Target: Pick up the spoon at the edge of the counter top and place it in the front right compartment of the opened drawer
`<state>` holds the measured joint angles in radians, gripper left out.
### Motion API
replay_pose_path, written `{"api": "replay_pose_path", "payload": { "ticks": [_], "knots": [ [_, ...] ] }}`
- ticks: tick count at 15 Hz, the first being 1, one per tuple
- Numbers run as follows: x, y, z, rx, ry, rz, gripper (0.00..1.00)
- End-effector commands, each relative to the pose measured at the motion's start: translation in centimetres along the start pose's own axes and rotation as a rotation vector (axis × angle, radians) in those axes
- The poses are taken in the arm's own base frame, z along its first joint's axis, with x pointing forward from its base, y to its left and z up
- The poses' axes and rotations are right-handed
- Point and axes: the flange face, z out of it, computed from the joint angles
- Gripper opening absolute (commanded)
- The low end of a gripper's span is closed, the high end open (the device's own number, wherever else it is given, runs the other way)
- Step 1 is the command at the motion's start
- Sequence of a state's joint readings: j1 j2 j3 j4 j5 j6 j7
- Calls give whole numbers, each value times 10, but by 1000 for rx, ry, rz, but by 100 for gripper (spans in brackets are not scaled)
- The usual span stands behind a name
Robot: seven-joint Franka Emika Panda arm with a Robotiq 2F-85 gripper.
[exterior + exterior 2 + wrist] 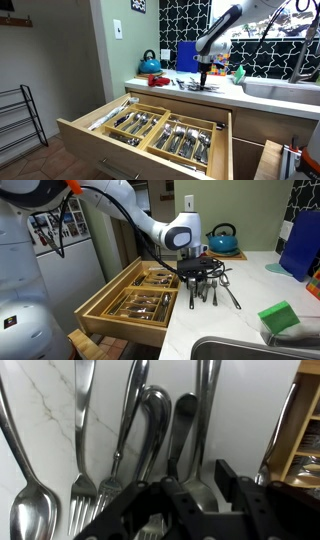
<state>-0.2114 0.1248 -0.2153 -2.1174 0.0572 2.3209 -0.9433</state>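
Several silver pieces of cutlery lie side by side on the white counter top (268,101) (250,302) near its front edge. In the wrist view I see a spoon with an oval bowl at the far left (25,515), forks (85,495), and a slim piece (284,420) right at the counter edge. My gripper (196,492) (203,76) (200,277) is low over the cutlery, open. Its fingers straddle a shiny spoon-like piece (206,400). The open drawer (88,138) (108,315) holds two wooden cutlery trays with cutlery.
A blue kettle (150,64) (222,238) and a blue board (187,55) (301,240) stand at the back of the counter. A green sponge (280,317) lies by the sink (285,88) (240,350). A black rack (15,115) stands on the floor.
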Motion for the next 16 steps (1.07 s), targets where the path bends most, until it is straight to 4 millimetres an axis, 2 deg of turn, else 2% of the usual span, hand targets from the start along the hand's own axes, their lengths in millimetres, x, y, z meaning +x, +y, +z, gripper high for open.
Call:
{"api": "replay_pose_path", "payload": {
  "ticks": [1,4,7,11,14,16],
  "knots": [
    [-1,1,2,7,-6,0,43],
    [-2,-6,-7,-22,-16,14,43],
    [-2,-12,-16,-29,-22,24,50],
    [1,-12,-18,-21,-22,26,49],
    [1,-11,-15,-4,-27,31,41],
    [1,-11,-12,4,-36,32,41]
  ]
}}
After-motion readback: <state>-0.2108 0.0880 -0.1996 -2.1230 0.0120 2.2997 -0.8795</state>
